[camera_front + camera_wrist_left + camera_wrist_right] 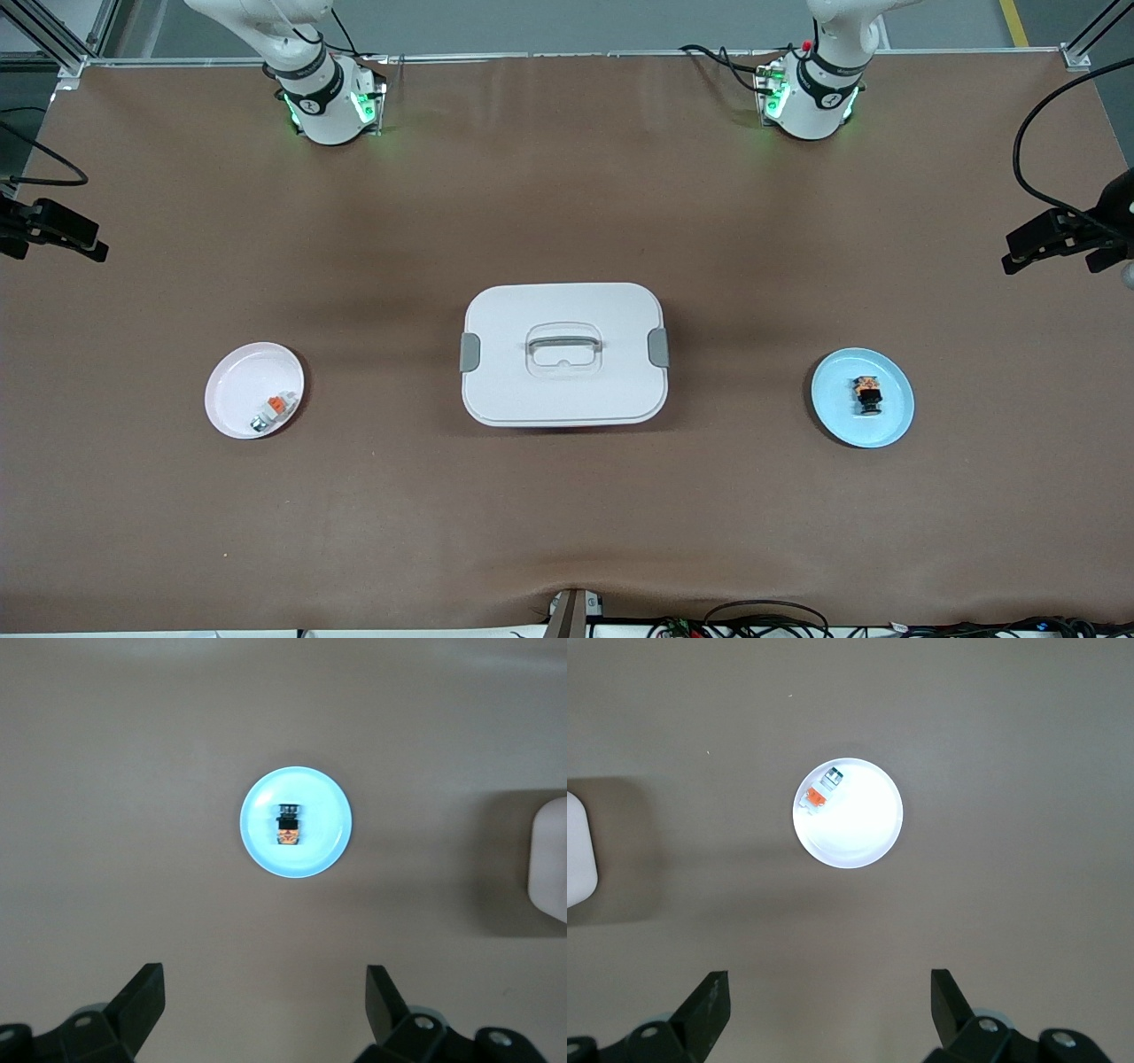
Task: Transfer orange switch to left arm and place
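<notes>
Orange switch (no readable markings) on blue plate (897,421).

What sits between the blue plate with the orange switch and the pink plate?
The box, lid closed, stands midway between the blue plate holding the orange switch and the pink plate, shown in the front view.

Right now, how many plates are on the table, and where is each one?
2. The blue plate lies toward the left arm's end, holding the orange switch. The white plate lies toward the right arm's end. The box sits between them.
</notes>
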